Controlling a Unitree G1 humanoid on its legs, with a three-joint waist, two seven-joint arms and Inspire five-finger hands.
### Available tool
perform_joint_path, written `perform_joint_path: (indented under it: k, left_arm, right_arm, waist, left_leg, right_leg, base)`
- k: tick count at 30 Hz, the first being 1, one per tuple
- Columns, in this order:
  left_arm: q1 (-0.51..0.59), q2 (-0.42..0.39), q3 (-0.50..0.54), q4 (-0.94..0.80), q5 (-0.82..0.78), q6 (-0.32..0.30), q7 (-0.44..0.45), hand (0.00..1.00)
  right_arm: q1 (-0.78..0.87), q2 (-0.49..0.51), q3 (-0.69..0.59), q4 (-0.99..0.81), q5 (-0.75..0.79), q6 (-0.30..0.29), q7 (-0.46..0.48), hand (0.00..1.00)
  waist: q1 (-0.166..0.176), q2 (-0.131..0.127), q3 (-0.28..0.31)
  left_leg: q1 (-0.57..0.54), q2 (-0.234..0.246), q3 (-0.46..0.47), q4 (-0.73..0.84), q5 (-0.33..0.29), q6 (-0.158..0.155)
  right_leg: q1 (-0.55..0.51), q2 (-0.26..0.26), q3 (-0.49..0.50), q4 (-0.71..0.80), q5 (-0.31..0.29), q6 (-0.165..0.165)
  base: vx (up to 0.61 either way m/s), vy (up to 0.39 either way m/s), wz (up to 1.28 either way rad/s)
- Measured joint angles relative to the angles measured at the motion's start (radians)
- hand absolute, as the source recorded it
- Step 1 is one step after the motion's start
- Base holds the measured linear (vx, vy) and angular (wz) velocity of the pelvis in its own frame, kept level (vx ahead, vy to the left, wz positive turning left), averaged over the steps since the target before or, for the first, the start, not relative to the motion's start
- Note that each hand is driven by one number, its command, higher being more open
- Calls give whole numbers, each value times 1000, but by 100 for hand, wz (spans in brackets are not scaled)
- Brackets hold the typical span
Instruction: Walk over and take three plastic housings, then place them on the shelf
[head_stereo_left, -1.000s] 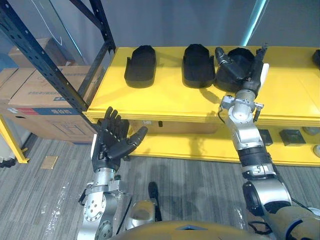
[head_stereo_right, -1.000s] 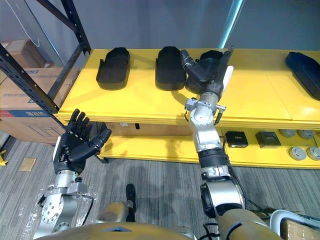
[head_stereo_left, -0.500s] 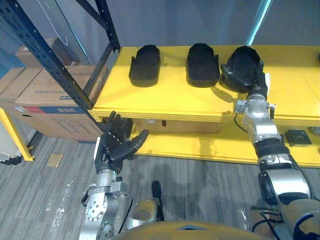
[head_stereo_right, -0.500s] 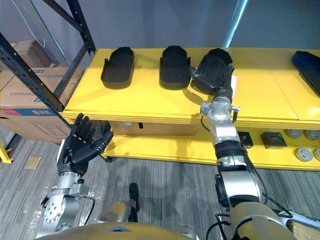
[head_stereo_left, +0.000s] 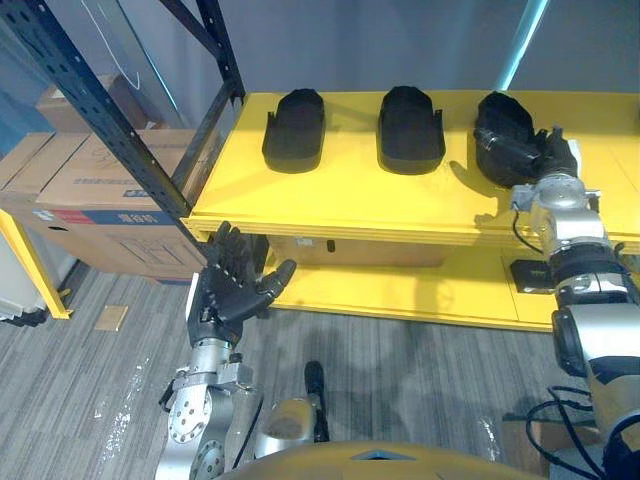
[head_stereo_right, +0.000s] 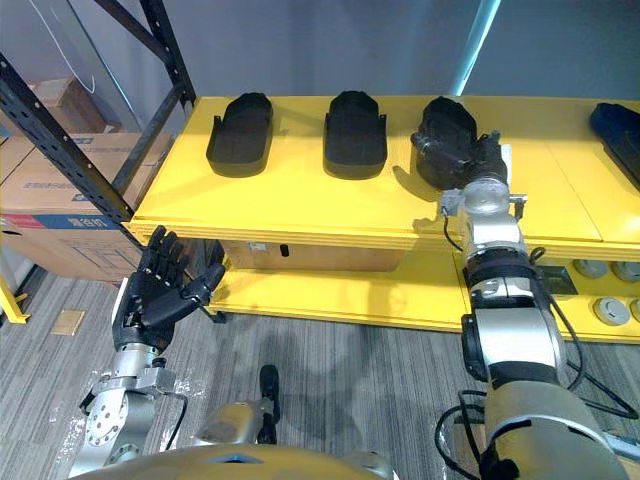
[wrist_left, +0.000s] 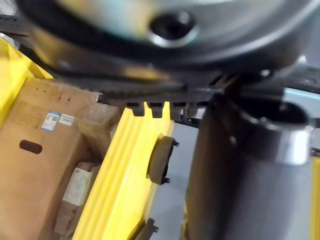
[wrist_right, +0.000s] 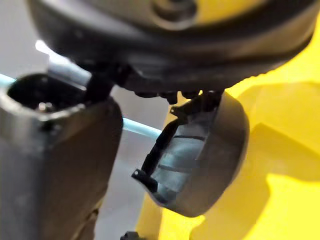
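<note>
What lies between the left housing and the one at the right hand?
The middle housing, on the shelf, apart from the left housing and right housing, in both eye views.

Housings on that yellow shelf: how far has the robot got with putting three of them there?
Nearly finished. The left housing and the middle housing lie free on the yellow shelf. The third housing is on the shelf beside them, but the right hand is still at it, fingers open. What is left is to draw back. The left hand is open and empty, below the shelf edge.
</note>
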Motion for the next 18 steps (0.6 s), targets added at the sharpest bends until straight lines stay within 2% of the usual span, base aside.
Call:
perform_joint_path:
  k: [6, 18]
  left_arm:
    - [-19, 13, 0, 31, -2, 0, -4, 100]
    - [-20, 16, -15, 31, -2, 0, -11, 100]
  right_arm:
    - [-58, -31, 2, 40, -1, 17, 5, 100]
    - [-96, -60, 35, 66, 0, 16, 64, 100]
  waist:
    - [4, -16, 10]
    - [3, -16, 12]
  left_leg:
    - [10, 2, 2, 0, 0, 4]
    - [19, 1, 5, 0, 4, 4]
  right_leg:
    - [26, 13, 1, -29, 6, 7]
    - [34, 18, 6, -26, 3, 2]
  base:
    - [7, -16, -1]
    - [-25, 5, -1]
